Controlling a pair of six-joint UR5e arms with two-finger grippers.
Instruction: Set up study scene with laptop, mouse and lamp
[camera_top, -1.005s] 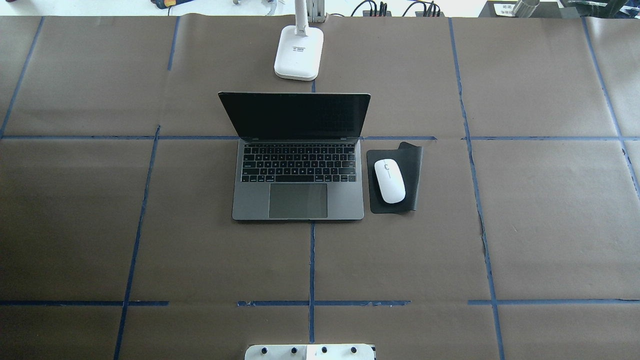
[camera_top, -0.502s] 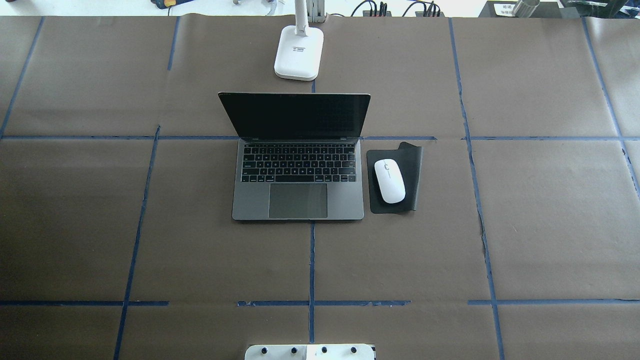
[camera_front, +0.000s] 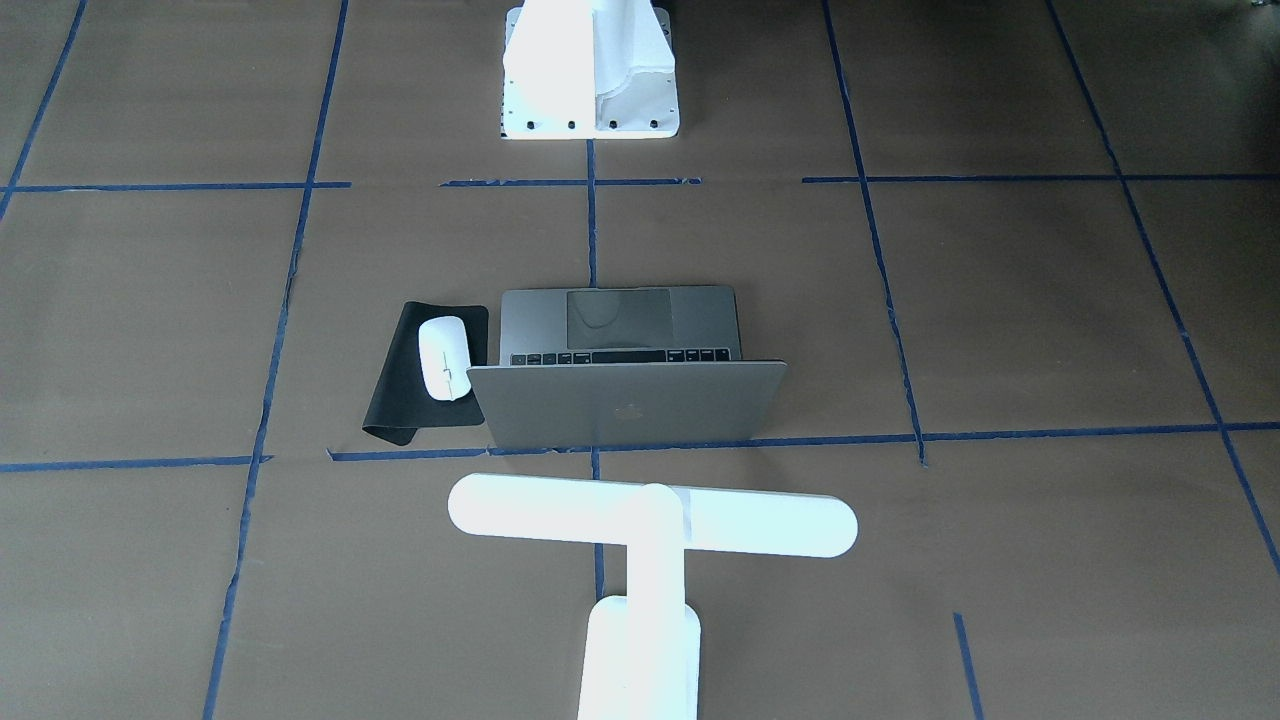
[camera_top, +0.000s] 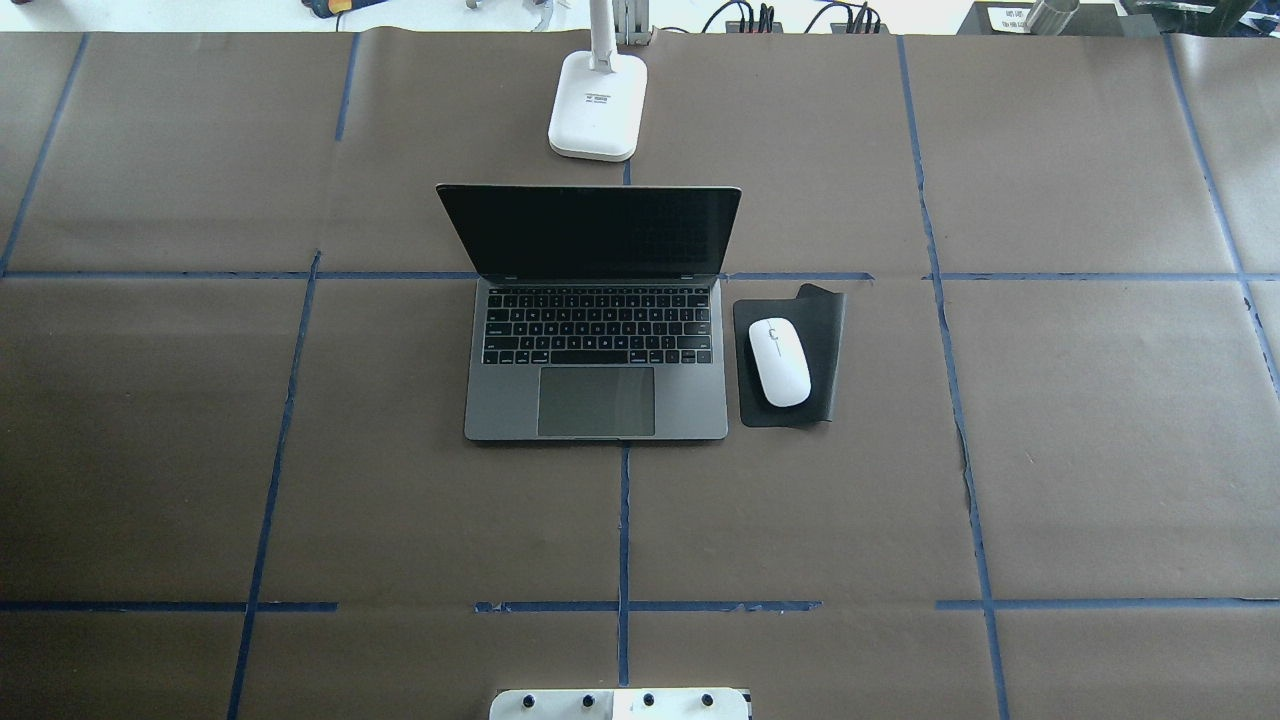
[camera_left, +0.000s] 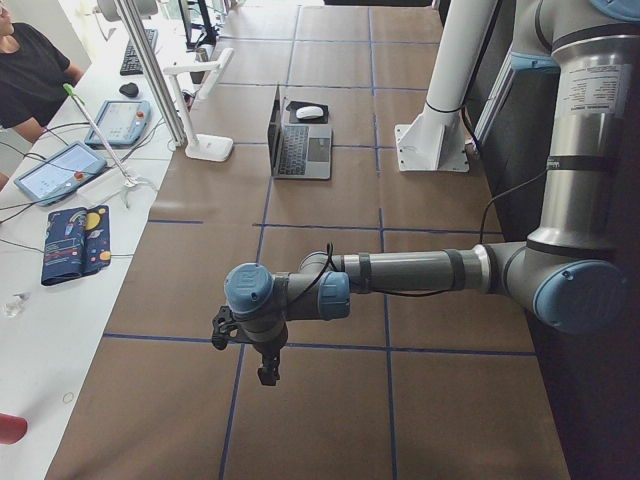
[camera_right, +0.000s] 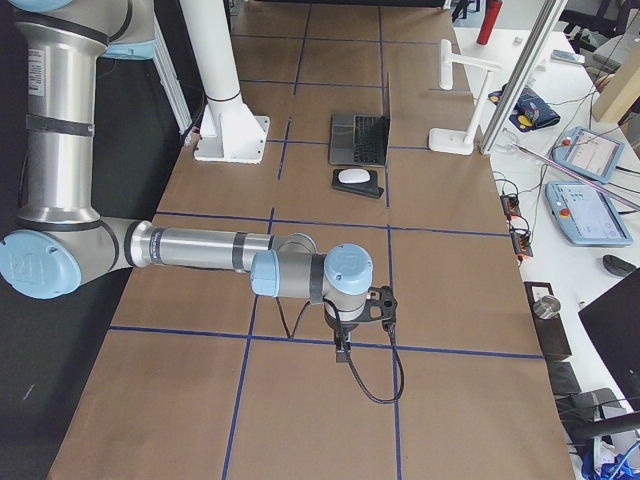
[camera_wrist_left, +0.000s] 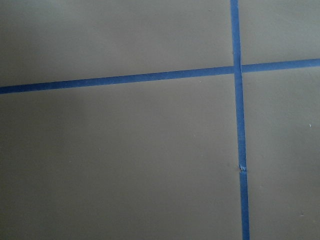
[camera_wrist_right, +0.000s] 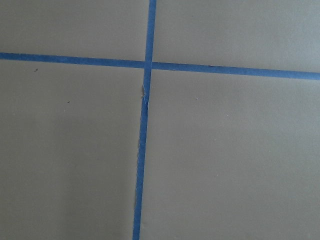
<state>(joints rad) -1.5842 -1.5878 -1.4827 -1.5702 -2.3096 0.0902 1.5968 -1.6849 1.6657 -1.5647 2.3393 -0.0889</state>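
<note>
Left claw (camera_left: 266, 374), right claw (camera_right: 342, 354): open or shut, cannot tell. Both over brown table (camera_top: 1100, 450), well apart from laptop (camera_top: 596, 370) between them. Mouse (camera_top: 779, 361) on mat (camera_top: 826, 330), just beside laptop's edge on right claw's side. Lamp (camera_front: 650, 520) behind lid.

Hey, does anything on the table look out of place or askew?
Only the black mouse mat: its far corner curls up off the table. The mouse, laptop and lamp sit neatly.

We see silver-grey tubular arms with pale blue joint caps (camera_left: 248, 288) — the left gripper (camera_left: 266, 372) and right gripper (camera_right: 342, 352) small and black, a black cable (camera_right: 383, 401) trailing, a white pedestal (camera_front: 590, 70) with dark bolts.
</note>
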